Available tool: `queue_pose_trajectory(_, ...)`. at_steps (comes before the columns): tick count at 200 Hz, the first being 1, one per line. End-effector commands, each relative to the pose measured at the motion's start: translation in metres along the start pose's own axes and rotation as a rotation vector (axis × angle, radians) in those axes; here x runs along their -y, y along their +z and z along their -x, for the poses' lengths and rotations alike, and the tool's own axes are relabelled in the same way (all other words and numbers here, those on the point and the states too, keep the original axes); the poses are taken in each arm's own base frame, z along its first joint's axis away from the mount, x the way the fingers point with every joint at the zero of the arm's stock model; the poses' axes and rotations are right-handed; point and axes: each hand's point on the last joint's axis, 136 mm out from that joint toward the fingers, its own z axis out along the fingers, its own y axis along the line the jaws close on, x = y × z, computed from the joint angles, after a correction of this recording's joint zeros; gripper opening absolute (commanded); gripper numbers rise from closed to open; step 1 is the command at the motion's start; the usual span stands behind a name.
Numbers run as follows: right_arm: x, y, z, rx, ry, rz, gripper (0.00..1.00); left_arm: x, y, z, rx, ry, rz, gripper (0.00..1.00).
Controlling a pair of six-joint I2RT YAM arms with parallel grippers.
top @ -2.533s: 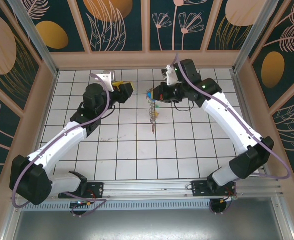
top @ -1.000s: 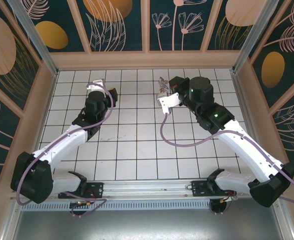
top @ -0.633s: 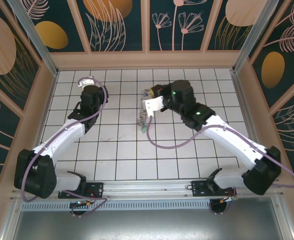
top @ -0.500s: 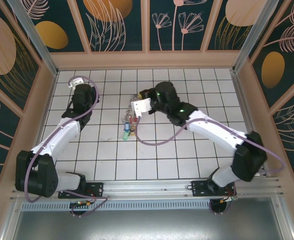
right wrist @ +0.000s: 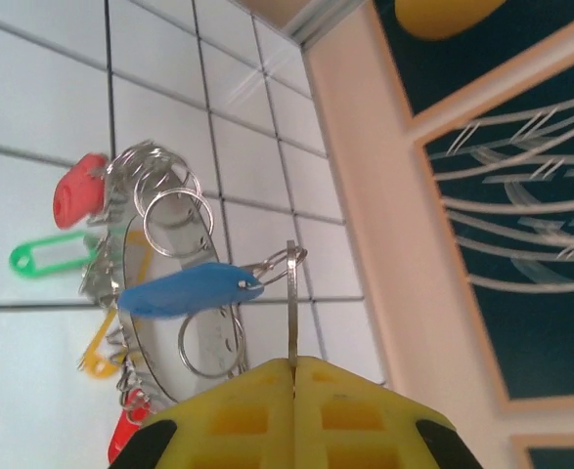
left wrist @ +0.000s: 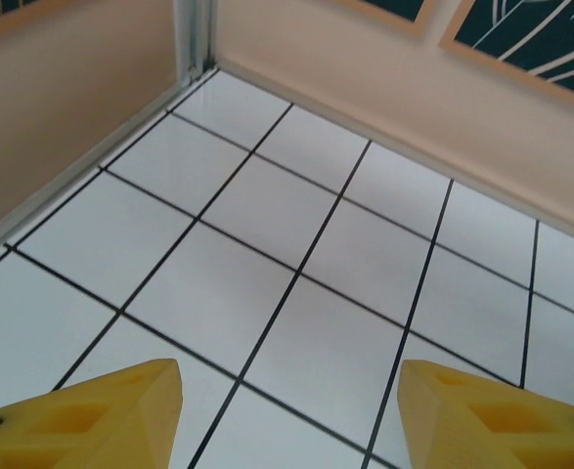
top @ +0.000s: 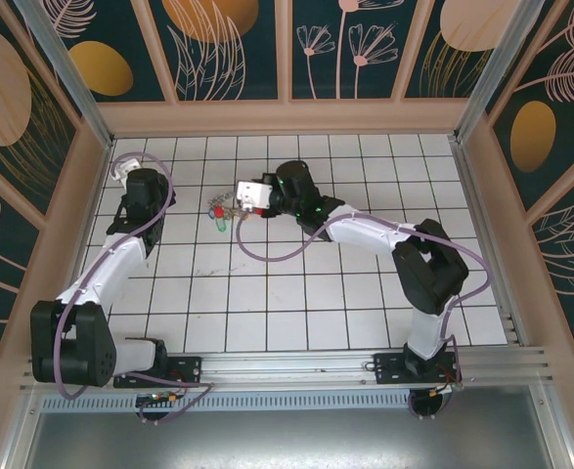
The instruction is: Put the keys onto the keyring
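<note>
1. White tiled table (top: 296,293): coloured plastic-headed silver keys (right wrist: 184,290) hang on the flat grey metal keyring (right wrist: 291,303), seemingly all threaded; little remains.
2. Its edge is pinched by the right fingers (right wrist: 238,410) over far tiles; the left fingers (left wrist: 91,410) stand spread, empty.

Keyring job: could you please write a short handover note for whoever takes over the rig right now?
Left gripper: open, empty, over bare tiles by the far left corner.
Right gripper: shut on a thin metal edge, apparently the keyring.
Keys: blue, red, green and yellow ones hang in one bunch with small rings from that grip.
Done: the bunch looks threaded together.
Left: confirm every key is on, which I cannot tell; then set it down and release.
</note>
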Motion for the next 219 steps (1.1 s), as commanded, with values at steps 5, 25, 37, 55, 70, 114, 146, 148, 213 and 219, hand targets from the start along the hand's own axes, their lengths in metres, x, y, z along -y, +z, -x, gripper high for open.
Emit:
queue_pose_trajectory(5, -0.028, -0.022, -0.009, 0.026, 0.064, 0.097, 0.00, 0.000, 0.001, -0.007, 0.005, -0.047, -0.031, 0.61)
queue_pose_trajectory(25, -0.060, -0.049, -0.002, 0.067, 0.114, 0.247, 0.00, 0.006, 0.005, -0.013, -0.019, -0.047, -0.057, 0.61)
queue_pose_trajectory(37, -0.083, -0.064, -0.002, 0.062, 0.097, 0.323, 0.00, 0.010, 0.007, -0.015, -0.034, -0.042, -0.069, 0.61)
queue_pose_trajectory(55, -0.112, -0.083, -0.012, 0.023, 0.083, 0.400, 0.00, 0.013, 0.009, -0.017, -0.047, -0.042, -0.082, 0.61)
queue_pose_trajectory(70, -0.128, -0.094, -0.030, -0.028, 0.118, 0.423, 0.00, 0.015, 0.011, -0.019, -0.054, -0.043, -0.090, 0.61)
queue_pose_trajectory(114, -0.160, -0.120, -0.107, -0.254, 0.248, 0.502, 0.05, 0.020, 0.014, -0.029, -0.068, -0.087, -0.135, 0.62)
queue_pose_trajectory(146, -0.173, -0.143, -0.116, -0.283, 0.219, 0.590, 0.26, 0.019, 0.012, -0.027, -0.035, -0.110, -0.145, 0.65)
queue_pose_trajectory(148, -0.174, -0.145, -0.117, -0.284, 0.217, 0.601, 0.26, 0.018, 0.012, -0.027, -0.035, -0.108, -0.143, 0.65)
queue_pose_trajectory(213, -0.104, -0.183, -0.139, -0.336, 0.283, 0.379, 0.32, 0.002, 0.003, -0.010, 0.041, -0.068, -0.062, 0.99)
queue_pose_trajectory(219, -0.084, -0.185, -0.130, -0.288, 0.296, 0.310, 0.34, 0.006, -0.004, 0.000, 0.058, -0.059, -0.074, 0.99)
